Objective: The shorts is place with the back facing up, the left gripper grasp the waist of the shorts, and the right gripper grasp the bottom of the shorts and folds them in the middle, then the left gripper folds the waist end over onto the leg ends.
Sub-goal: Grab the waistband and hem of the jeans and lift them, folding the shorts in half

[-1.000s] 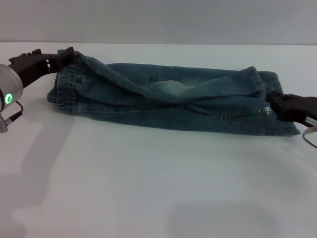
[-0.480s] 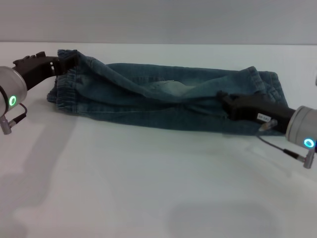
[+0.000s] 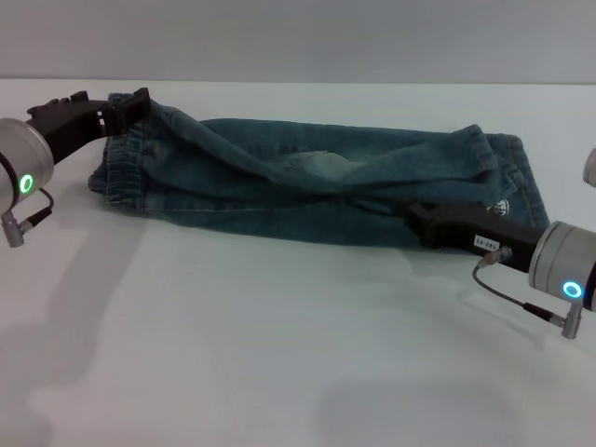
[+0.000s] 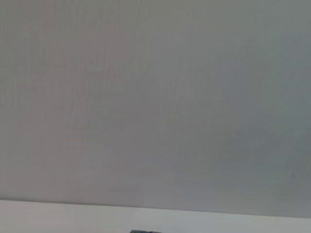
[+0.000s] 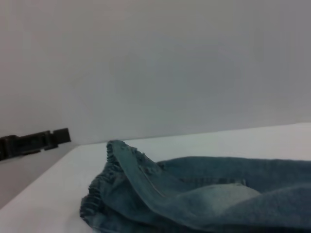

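The shorts (image 3: 317, 191) lie lengthwise across the far half of the white tabletop (image 3: 279, 354), folded along their length into a long narrow band. The waist of the shorts (image 3: 126, 163), gathered and crinkled, forms the end on the robot's left; the bottom of the shorts (image 3: 507, 177), with its flat stitched hems and a small pale emblem, forms the end on the right. One fold of denim rises from the waist toward the far left corner.

The left pincer (image 3: 140, 101), on a silver wrist with a green ring, reaches in from the left edge at the far corner of the waist. Its black fingers (image 3: 142, 97) meet the raised fold there; they are not clenched on the cloth, but whether they are open cannot be told.

The right pincer (image 3: 416, 217), on a silver wrist with a bluish ring, lies low over the near edge of the shorts, just inward of the leg hems, pointing toward the waist. Its fingertips merge with the dark denim, so whether it is open or shut cannot be told either.

In the right wrist view, the waist (image 5: 104, 194) stands ruffled in the foreground and the left pincer (image 5: 60, 136) shows beyond it, apart from the cloth as seen there.

The near half of the tabletop, in front of the shorts, is bare white surface. A grey wall (image 3: 298, 37) runs behind the far edge.
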You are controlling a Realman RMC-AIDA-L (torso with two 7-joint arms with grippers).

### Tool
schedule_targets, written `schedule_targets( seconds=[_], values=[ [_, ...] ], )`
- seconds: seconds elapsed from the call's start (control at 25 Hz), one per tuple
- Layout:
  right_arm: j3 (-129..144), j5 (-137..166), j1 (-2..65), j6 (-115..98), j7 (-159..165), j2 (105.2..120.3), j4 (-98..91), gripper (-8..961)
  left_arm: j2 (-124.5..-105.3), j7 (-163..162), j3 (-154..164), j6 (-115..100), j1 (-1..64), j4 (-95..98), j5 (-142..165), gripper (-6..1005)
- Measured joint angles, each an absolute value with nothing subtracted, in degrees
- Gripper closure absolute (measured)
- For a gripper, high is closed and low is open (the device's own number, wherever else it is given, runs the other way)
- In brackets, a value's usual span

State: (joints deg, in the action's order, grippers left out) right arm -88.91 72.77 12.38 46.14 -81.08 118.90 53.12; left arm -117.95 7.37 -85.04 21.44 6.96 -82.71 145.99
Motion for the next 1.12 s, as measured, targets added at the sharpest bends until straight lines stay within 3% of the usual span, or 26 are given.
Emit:
schedule_targets(
  seconds=[1.12],
  values=[
    [-92.0, 73.1, 20.6, 40.8, -83.4, 118.56, 44.6, 953, -117.95, 7.6, -84.7, 21.5, 6.7, -82.3, 146.0, 180]
  ],
)
